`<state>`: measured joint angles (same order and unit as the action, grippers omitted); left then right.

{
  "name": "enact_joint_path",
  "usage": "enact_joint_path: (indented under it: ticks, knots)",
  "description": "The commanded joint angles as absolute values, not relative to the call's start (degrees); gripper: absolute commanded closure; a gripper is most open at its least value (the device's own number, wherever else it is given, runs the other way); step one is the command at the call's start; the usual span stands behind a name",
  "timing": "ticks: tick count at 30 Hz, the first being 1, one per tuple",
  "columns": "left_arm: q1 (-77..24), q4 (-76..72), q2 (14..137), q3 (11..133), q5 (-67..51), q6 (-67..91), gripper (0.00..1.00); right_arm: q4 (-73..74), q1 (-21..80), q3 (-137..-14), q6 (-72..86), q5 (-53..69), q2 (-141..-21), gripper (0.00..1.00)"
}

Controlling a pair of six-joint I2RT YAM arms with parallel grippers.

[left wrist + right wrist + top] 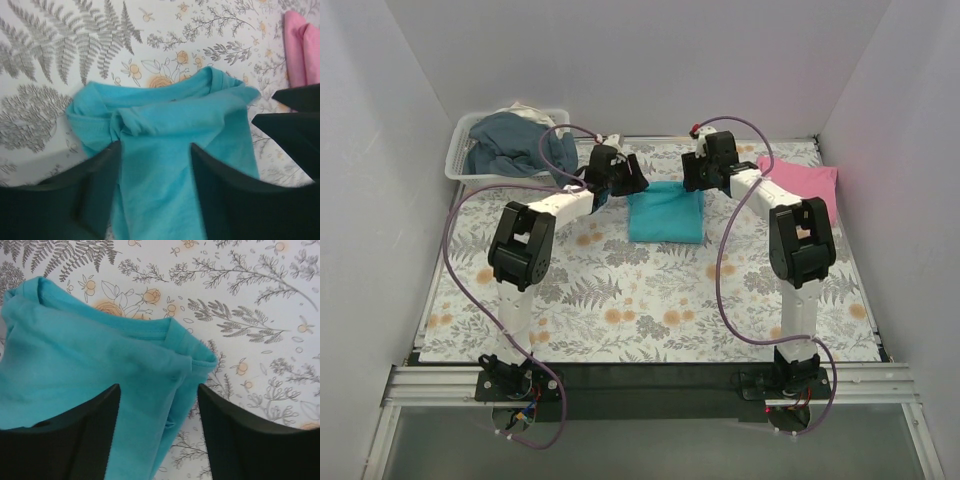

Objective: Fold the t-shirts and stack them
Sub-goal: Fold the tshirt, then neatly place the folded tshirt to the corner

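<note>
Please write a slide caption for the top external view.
Left gripper and right gripper, both open, at a folded turquoise t-shirt; pink t-shirt lies aside.

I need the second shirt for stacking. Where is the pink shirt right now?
Overhead view: the pink shirt lies at the far right edge of the table, to the right of the teal shirt and not touching it.

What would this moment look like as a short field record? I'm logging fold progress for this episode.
teal t-shirt: folded into a rectangle, middle of the table
pink t-shirt: folded, far right, apart from the teal one
stack: not yet made
left end effector: open, over the teal shirt's left edge
right end effector: open, over its right edge
bin: far left corner, holds blue-grey clothes
</note>
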<state>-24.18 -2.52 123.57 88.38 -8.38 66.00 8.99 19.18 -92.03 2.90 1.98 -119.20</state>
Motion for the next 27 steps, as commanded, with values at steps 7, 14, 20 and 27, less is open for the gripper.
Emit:
enact_joint_path:
  ticks: [7, 14, 20, 27]
  knots:
    - [-23.73, -2.28, 112.68, 89.92, -3.24, 64.42, 0.09, 7.29, 18.37, -91.34, 1.76, 0.26, -108.21, 0.18]
    - [-23.99, -3.25, 111.18, 80.52, -5.36, 65.21, 0.09, 5.37, 17.41, -77.38, 6.4, 4.56, -100.73, 0.18]
    - [-23.99, -4.92, 111.27, 73.84, -4.57, 66.09, 0.09, 2.2, 15.3, -71.2, 9.05, 11.15, -98.53, 0.18]
    - [-23.99, -6.85, 113.64, 71.81, -5.8, 66.27, 0.08, -1.67, 13.28, -65.83, 11.6, 17.13, -99.58, 0.18]
